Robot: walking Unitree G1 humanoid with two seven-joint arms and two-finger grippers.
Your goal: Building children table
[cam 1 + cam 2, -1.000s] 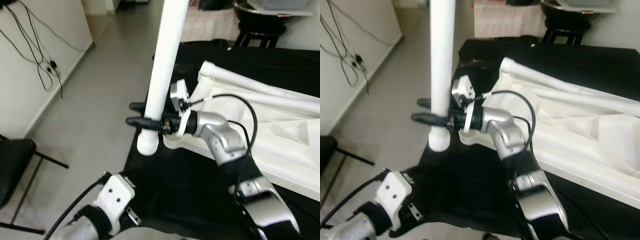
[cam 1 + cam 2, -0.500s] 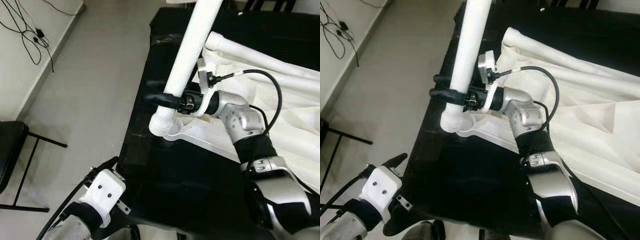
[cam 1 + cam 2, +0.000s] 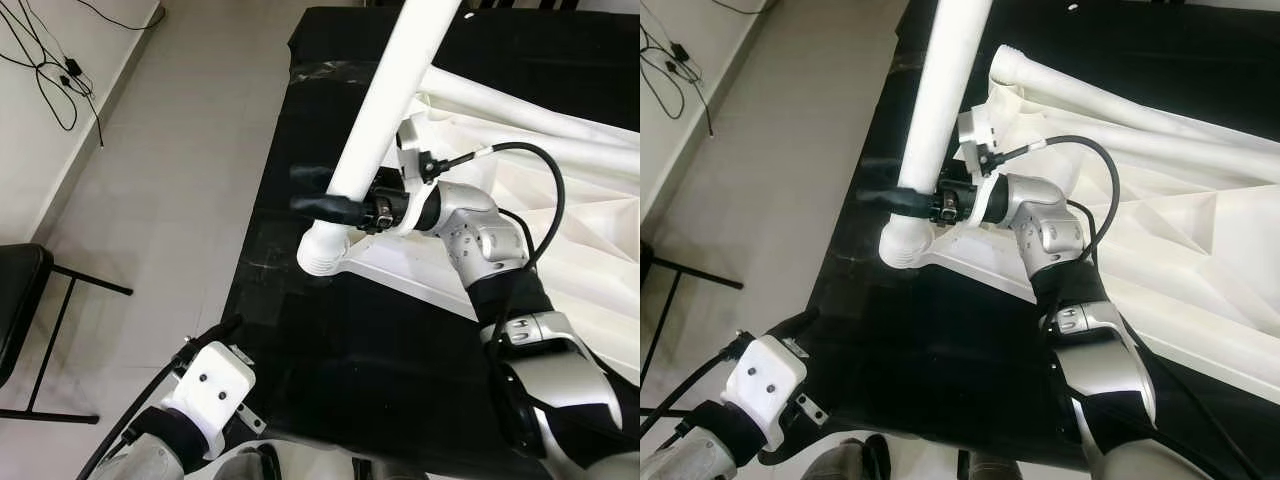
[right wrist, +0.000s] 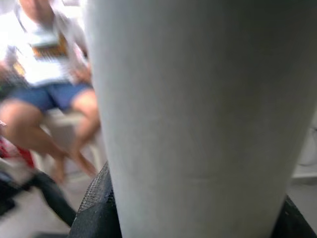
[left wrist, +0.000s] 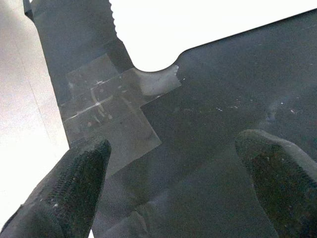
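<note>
Table leg (image 3: 385, 110) in right end effector (image 3: 325, 195)

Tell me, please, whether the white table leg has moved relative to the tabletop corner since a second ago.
Yes. The right gripper has brought the white table leg down from beyond the corner of the white tabletop until its base meets it.

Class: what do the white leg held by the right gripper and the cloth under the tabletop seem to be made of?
White leg: probably moulded plastic, smooth and matte, with a ribbed end. Black cloth: seems a thin, faintly glossy sheet or fabric, with creases and clear tape at its edge. The right gripper clamps the leg.
</note>
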